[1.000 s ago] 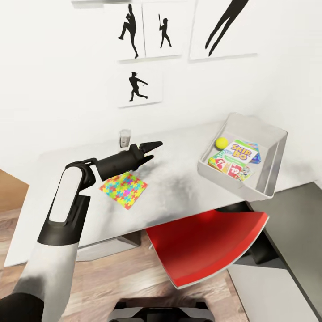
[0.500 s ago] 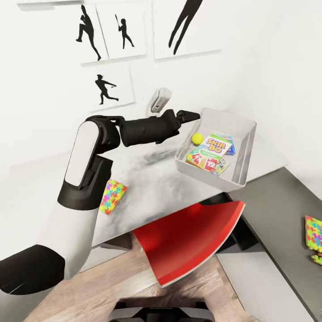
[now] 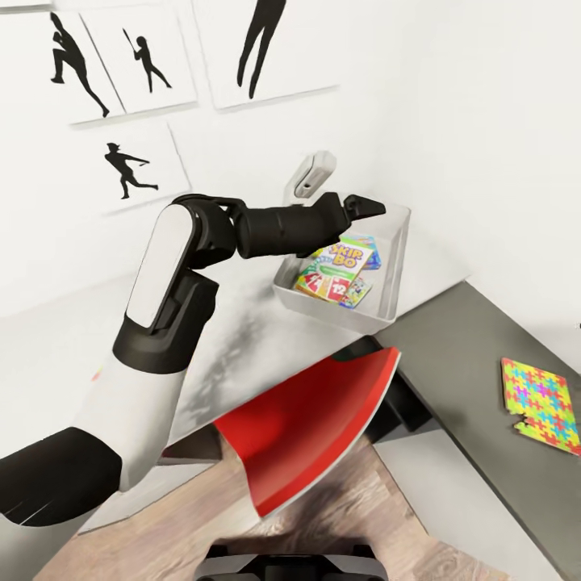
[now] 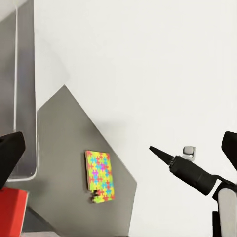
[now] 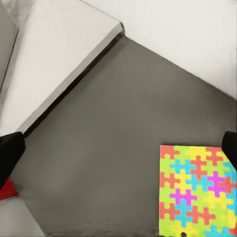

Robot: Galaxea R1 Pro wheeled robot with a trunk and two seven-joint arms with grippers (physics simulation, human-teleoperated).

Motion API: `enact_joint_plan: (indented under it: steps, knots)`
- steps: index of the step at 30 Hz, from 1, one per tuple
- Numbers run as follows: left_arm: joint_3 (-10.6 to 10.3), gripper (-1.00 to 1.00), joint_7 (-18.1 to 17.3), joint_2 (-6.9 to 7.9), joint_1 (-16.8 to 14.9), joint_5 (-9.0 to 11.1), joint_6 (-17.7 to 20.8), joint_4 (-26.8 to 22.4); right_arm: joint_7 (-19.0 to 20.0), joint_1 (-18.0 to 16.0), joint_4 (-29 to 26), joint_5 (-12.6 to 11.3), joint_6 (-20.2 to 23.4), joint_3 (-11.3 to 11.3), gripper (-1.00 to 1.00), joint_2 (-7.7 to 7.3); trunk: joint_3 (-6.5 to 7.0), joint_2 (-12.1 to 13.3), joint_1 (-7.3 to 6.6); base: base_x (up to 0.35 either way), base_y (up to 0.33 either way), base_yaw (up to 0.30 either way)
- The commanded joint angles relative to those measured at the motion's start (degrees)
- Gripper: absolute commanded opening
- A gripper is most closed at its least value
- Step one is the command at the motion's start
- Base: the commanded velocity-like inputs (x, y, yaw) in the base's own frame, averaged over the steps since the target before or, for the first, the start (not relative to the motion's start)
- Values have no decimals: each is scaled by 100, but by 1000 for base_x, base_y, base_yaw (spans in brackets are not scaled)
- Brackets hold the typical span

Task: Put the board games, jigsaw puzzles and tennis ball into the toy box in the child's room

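Note:
The light grey toy box (image 3: pixel 389 278) stands on the pale top of the table (image 3: pixel 242 323). Inside lie board games, a yellow-green "Skip-Bo" box (image 3: pixel 343 260) uppermost. My left gripper (image 3: pixel 378 205) reaches out over the box's far part, and in the left wrist view the left gripper (image 4: pixel 121 148) has its fingers wide apart and empty. One jigsaw puzzle (image 3: pixel 542 393) (image 4: pixel 100 176) lies flat on the table's lower dark grey wing (image 3: pixel 476 339). My right gripper (image 5: pixel 118 148) hovers open above that puzzle (image 5: pixel 197 190), holding nothing. The tennis ball is hidden.
A red chair (image 3: pixel 311 420) is tucked under the table in front of the toy box. A small grey camera is mounted on my left arm's wrist. Black silhouette pictures (image 3: pixel 129 157) hang on the white wall. Wood floor (image 3: pixel 347 516) lies below.
The head view has swung to the right. My left arm has swept from above the puzzle on the pale top across to the toy box. The puzzle on the dark wing has come fully into view.

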Motion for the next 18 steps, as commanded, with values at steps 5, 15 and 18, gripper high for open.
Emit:
enact_joint_plan:
  steps: [5, 15, 18]
  knots:
    - [-95, 100, 128, -3, -23, 93, -30, 14, 64, 146, -17, 20, 28, -6, 100, 9, -8, -10, 3, 0, 0, -283]
    - [-320, 100, 309, -4, -22, 118, -72, 130, 227, 407, -53, -260, 28, 9, 100, 33, -8, -10, 3, 0, 0, -284]
    - [-347, 100, 348, -3, -11, 122, -76, 170, 259, 432, -57, -309, 28, 21, 100, 54, -8, -10, 3, 0, 0, -284]
